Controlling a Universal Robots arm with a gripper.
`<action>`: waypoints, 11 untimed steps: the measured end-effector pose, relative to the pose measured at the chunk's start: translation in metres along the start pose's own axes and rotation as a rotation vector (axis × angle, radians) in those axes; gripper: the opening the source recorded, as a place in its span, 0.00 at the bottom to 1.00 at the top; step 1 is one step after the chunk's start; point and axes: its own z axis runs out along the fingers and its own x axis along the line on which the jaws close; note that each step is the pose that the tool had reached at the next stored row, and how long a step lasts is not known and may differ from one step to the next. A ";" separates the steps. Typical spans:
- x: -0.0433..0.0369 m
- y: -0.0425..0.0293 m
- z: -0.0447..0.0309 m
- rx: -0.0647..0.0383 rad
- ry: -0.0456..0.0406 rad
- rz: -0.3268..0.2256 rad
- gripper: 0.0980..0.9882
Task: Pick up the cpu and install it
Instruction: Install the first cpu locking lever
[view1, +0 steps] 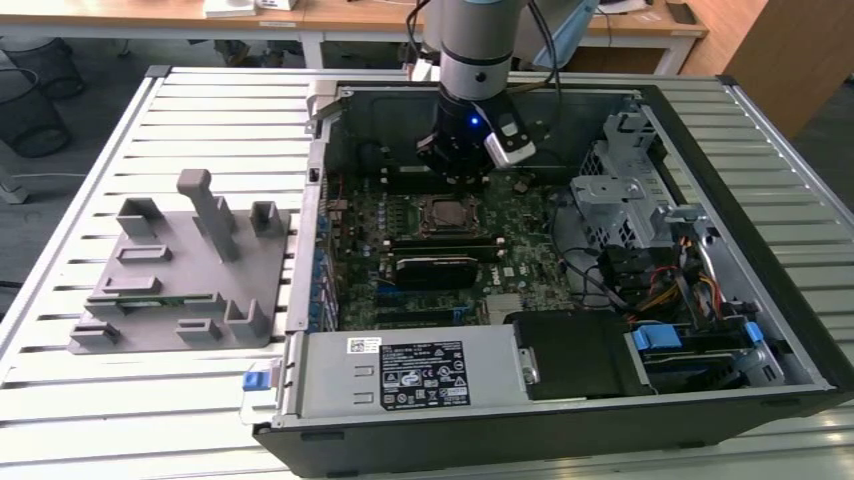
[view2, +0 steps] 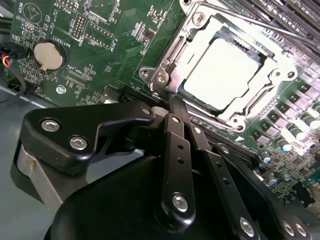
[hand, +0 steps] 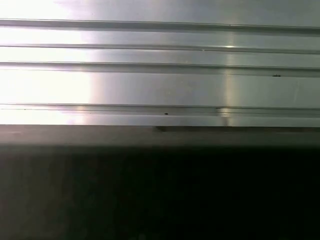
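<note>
Second wrist view, cpu (view2: 222, 75): seated flat inside the socket frame (view2: 280, 67), pale metal top facing up, edges parallel to the frame opening.
Socket frame: metal bracket surrounding the chip on all sides; whether the bracket is clamped down cannot be told.
Gripper (view2: 172, 102): just beside one corner of the socket, fingers (view2: 177, 130) drawn together into a narrow tip, holding nothing; tip close to the frame edge, contact not certain.
Exterior view, gripper (view1: 461, 172): hanging over the motherboard (view1: 521, 225) inside the open computer case (view1: 561, 420), directly above the socket region.
Step in hand, judged: chip already placed; seating or securing under way.
Good practice: keep the tip off the chip's top plate; press only on frame metal; keep motion vertical and slow, avoiding sideways drag.
Risk: skewed pressure could tilt the chip in the socket.
Surroundings: coin battery (view2: 49, 55) well apart; grey fixture (view1: 187, 270) on the slatted worktop (view1: 80, 400).
</note>
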 end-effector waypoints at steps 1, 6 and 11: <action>0.0000 -0.0001 0.0004 0.002 0.0001 0.000 0.01; -0.0001 0.0002 0.0026 0.003 -0.0003 0.000 0.01; -0.0003 0.0008 0.0031 -0.007 -0.0006 0.000 0.01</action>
